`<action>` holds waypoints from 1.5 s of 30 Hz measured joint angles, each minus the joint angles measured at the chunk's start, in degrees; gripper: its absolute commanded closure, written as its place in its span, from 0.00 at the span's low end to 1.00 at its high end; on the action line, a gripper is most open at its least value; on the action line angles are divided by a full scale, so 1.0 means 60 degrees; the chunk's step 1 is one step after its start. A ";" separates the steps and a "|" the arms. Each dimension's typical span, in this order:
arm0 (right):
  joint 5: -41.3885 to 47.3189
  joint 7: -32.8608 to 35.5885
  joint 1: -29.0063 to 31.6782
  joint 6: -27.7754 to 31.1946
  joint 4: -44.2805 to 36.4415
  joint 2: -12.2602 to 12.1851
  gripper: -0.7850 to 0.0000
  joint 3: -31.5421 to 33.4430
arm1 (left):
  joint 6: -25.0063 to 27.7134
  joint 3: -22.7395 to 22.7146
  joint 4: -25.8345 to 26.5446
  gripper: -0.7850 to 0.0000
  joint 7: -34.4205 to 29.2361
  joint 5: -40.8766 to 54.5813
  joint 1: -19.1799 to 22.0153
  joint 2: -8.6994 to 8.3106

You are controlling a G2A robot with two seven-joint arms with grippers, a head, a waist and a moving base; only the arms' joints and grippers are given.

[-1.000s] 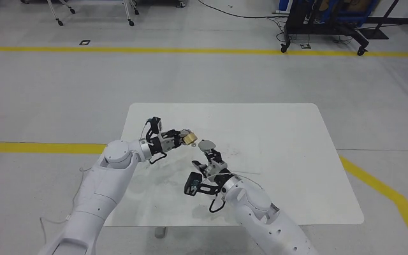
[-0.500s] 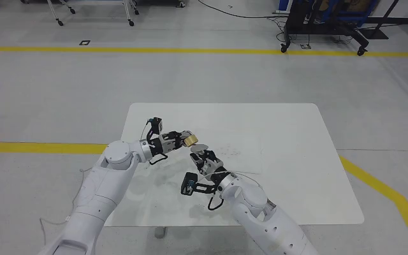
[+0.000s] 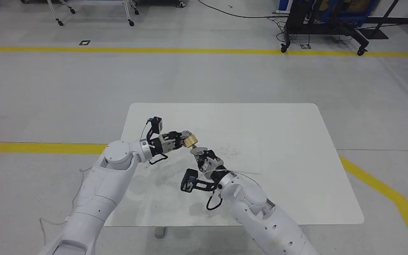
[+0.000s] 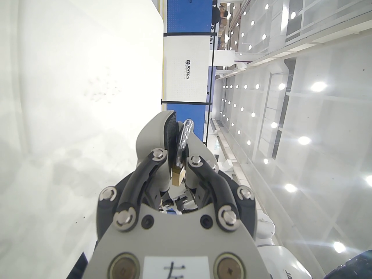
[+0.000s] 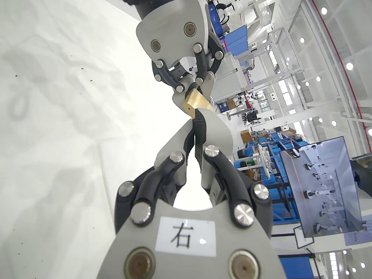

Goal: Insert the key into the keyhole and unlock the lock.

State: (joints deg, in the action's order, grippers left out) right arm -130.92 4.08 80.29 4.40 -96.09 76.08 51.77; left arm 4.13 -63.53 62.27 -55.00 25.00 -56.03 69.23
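Above the left half of the white surface, grips a brass lock in the left tool, clamped on it and holding it in the air with the brass body sticking out past the fingertips. Just beside it, points the right tool at the lock's free end, fingers pressed together and tips touching or almost touching the brass; cannot tell whether a key sits between them. Beyond the surface, shows grey floor crossed by a yellow line.
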 measured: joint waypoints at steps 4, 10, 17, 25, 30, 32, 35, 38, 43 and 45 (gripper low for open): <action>0.1604 -0.0575 0.0142 0.0032 0.0078 0.0033 1.00 0.0354 | 0.0274 -0.0044 0.0089 1.00 0.0008 -0.0005 -0.0058 -0.0008; 0.4278 -0.2510 0.0171 0.1181 0.0630 -0.0022 1.00 0.1041 | 0.0854 -0.0220 0.0294 1.00 0.0020 0.0109 -0.0237 -0.0039; 0.6066 -0.3715 -0.0001 0.2396 0.1269 -0.0060 1.00 0.1401 | 0.1253 -0.0362 0.0526 1.00 0.0072 0.0092 -0.0445 -0.0077; 0.6379 -0.4169 -0.0187 0.2733 0.1604 -0.0091 0.00 0.1459 | 0.1247 -0.0452 0.0651 1.00 0.0222 0.0121 -0.0586 -0.0098; 0.5493 -0.4506 0.0203 0.2272 0.0973 -0.0228 0.00 0.1696 | 0.1021 -0.0448 0.0636 1.00 0.0253 0.0090 -0.0550 -0.0102; 0.5171 -0.4782 0.0543 0.2122 0.0572 -0.0317 0.00 0.1921 | 0.0883 -0.0411 0.0633 1.00 0.0270 -0.0072 -0.0508 -0.0109; 0.4204 -0.5057 0.1215 0.1829 -0.0216 -0.0482 0.00 0.2419 | 0.0385 -0.0238 0.0672 1.00 0.0413 -0.0686 -0.0330 -0.0119; 0.4173 -0.5040 0.1162 0.1851 -0.0161 -0.0484 0.00 0.2397 | -0.0591 0.0094 0.0596 1.00 0.0659 -0.1398 0.0084 -0.0078; 0.4346 -0.5038 0.1145 0.1859 -0.0142 -0.0482 0.00 0.2388 | -0.1554 0.1165 -0.0117 1.00 0.0949 -0.2400 0.1026 0.0207; 0.4342 -0.5038 0.1146 0.1858 -0.0142 -0.0482 0.00 0.2389 | -0.1669 0.1705 -0.0513 1.00 0.1065 -0.2607 0.1434 0.0408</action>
State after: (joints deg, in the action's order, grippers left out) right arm -104.87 -26.15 87.16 15.55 -96.95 73.19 66.10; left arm -5.89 -53.31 59.19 -48.61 9.36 -47.43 71.68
